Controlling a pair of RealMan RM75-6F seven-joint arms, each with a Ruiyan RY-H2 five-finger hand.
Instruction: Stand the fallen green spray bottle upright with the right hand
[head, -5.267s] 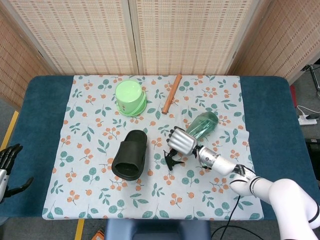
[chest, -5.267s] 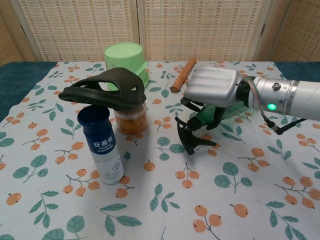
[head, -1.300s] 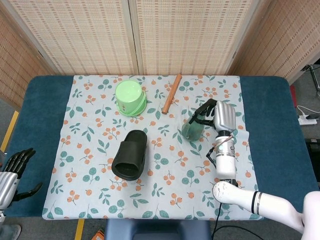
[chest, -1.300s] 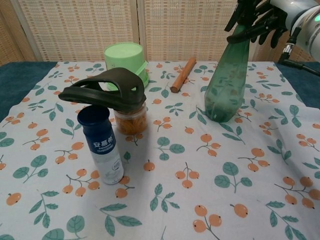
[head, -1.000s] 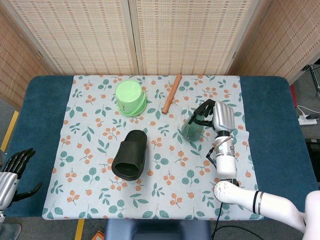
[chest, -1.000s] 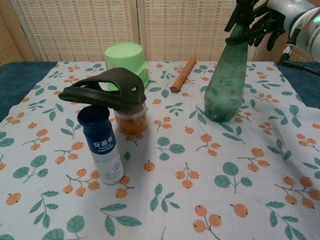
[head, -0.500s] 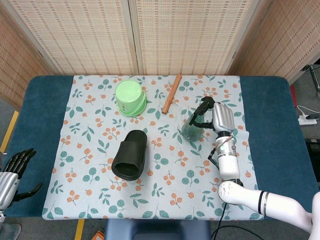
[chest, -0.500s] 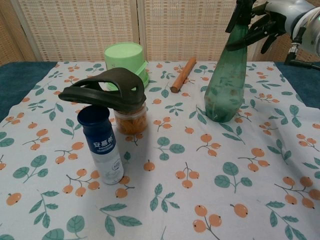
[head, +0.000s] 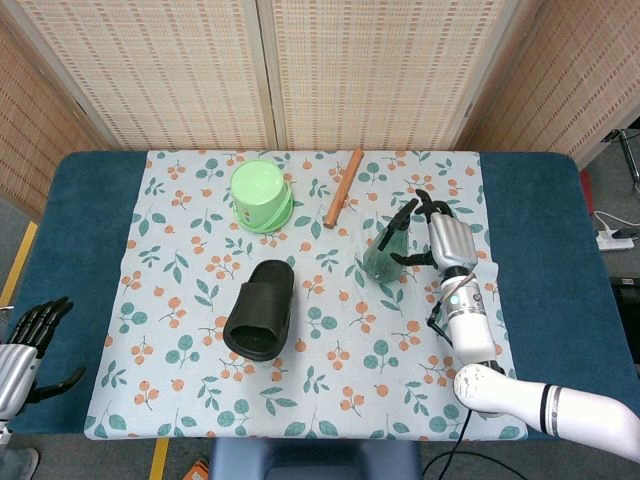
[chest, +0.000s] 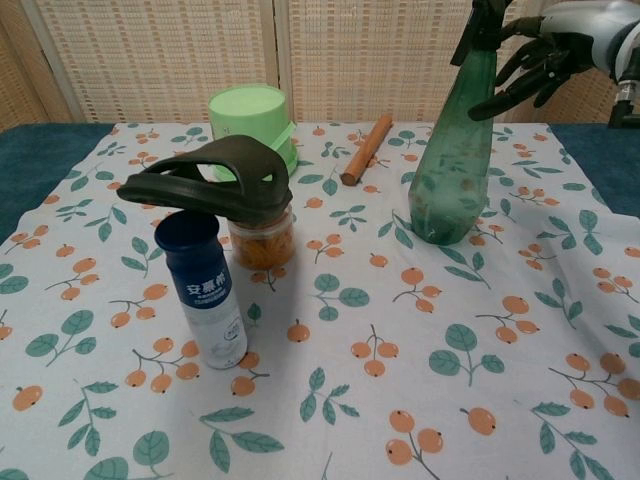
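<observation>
The green spray bottle (head: 385, 255) (chest: 452, 150) stands upright on the floral cloth at the right side of the table, its black spray head on top. My right hand (head: 447, 243) (chest: 548, 52) hovers just right of the bottle's neck. Its fingers are spread and hold nothing; the fingertips (chest: 500, 100) lie close to the neck, and contact is hard to judge. My left hand (head: 25, 345) hangs off the table's lower left corner in the head view, fingers apart and empty.
An upturned green bucket (head: 261, 195) (chest: 250, 115) and a wooden stick (head: 343, 187) (chest: 366, 150) lie at the back. A black slipper (head: 262, 308) (chest: 212, 180) rests over a jar (chest: 262, 240). A blue-capped white bottle (chest: 205, 295) stands in front.
The right hand raised the bottle from lying to standing, then spread its fingers and drew back to the right of the neck. The left hand moved slightly to the right.
</observation>
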